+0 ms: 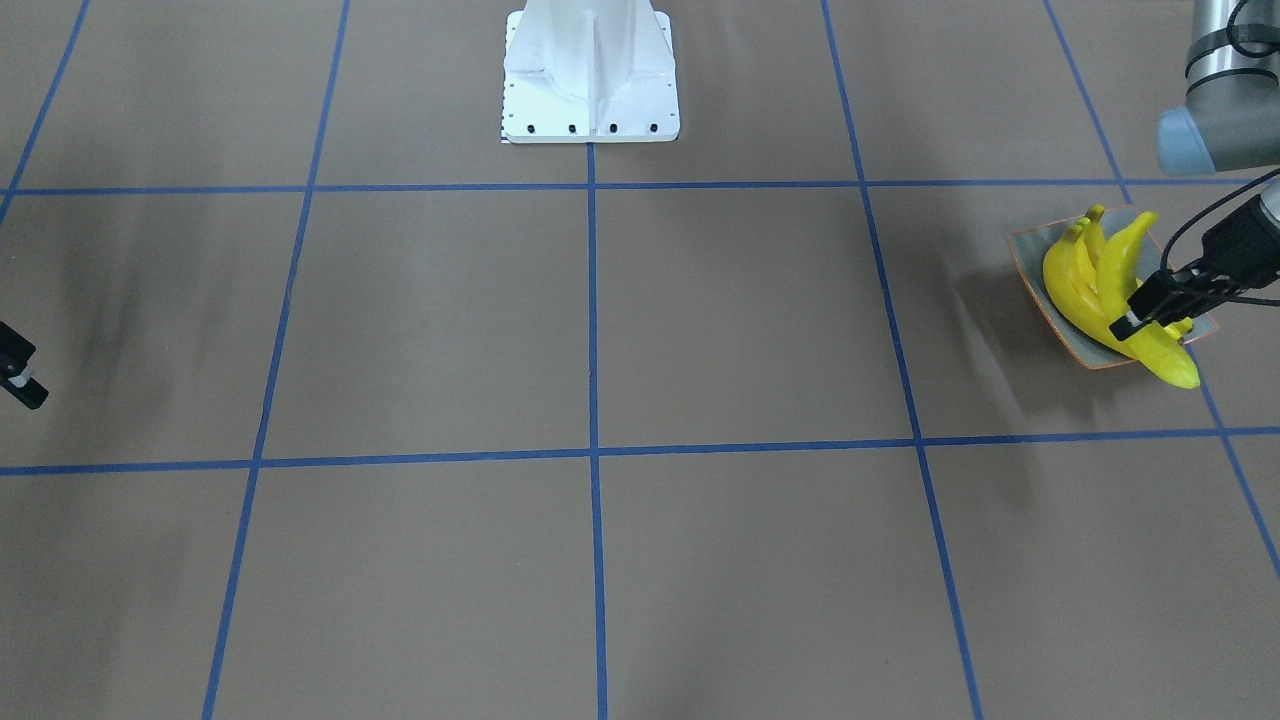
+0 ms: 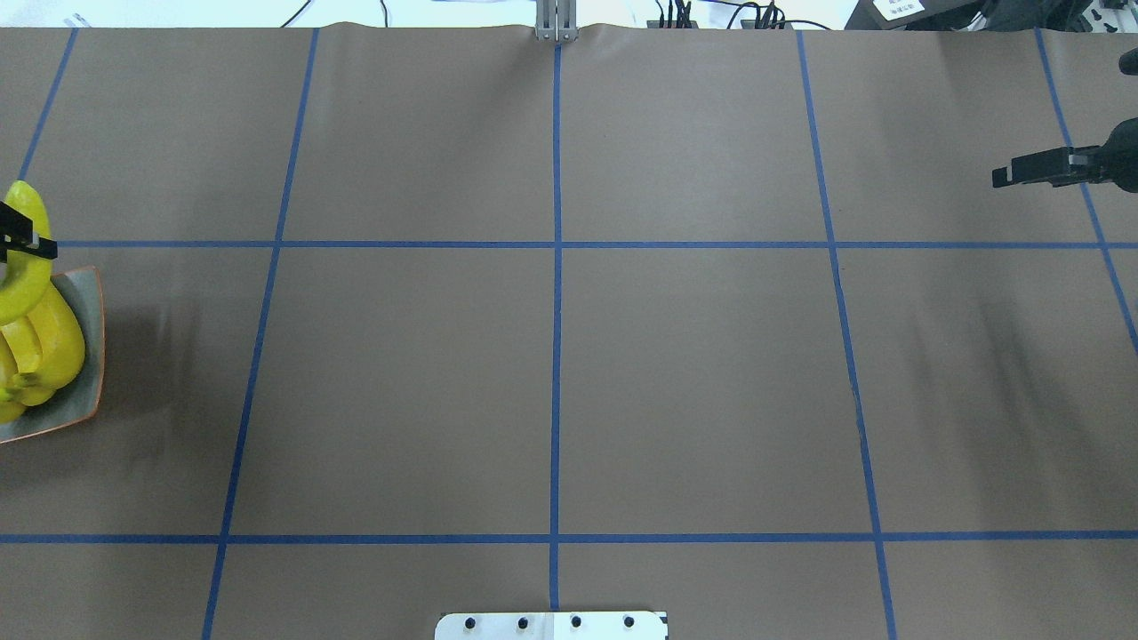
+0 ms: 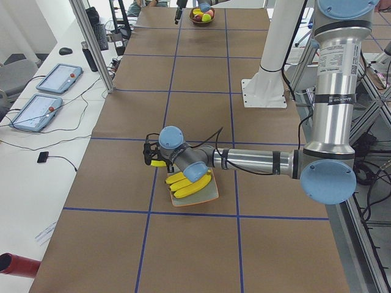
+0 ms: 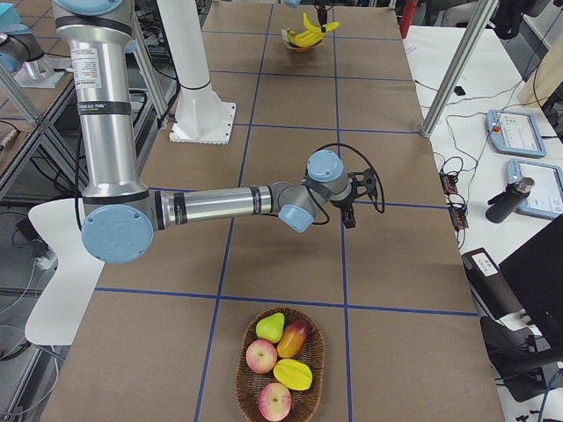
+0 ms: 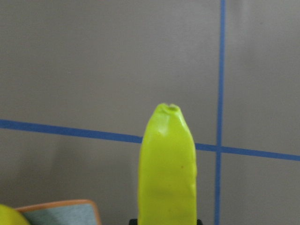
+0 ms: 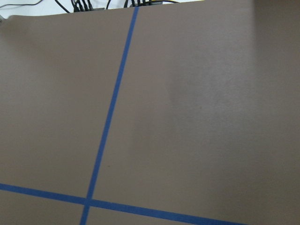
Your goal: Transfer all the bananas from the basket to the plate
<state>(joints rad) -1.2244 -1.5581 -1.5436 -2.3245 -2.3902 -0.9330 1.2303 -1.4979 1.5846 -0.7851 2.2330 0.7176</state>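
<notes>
Left end effector (image 1: 1140, 318) is clamped across a banana (image 1: 1172, 364) at the robot's left end of the bench (image 1: 700, 320), fingers pinched tight on its middle. That banana is held well above the plate (image 1: 1078, 346), clear of the others: 1 end pokes out past the orange rim over bare bench. In the left wrist view its greenish tip points straight away, with a corner of the plate just beside it at lower left. 3 more bananas (image 1: 1085, 275) are piled on the plate, touching each other, ends fanned away from the robot's side. Over at the opposite end, the right end effector (image 2: 1009, 173) hangs above open bench, well apart from the plate. Its fingers are parted. The basket (image 4: 315, 391) sits at that right end too, with other fruit (image 4: 261, 356) in it.
</notes>
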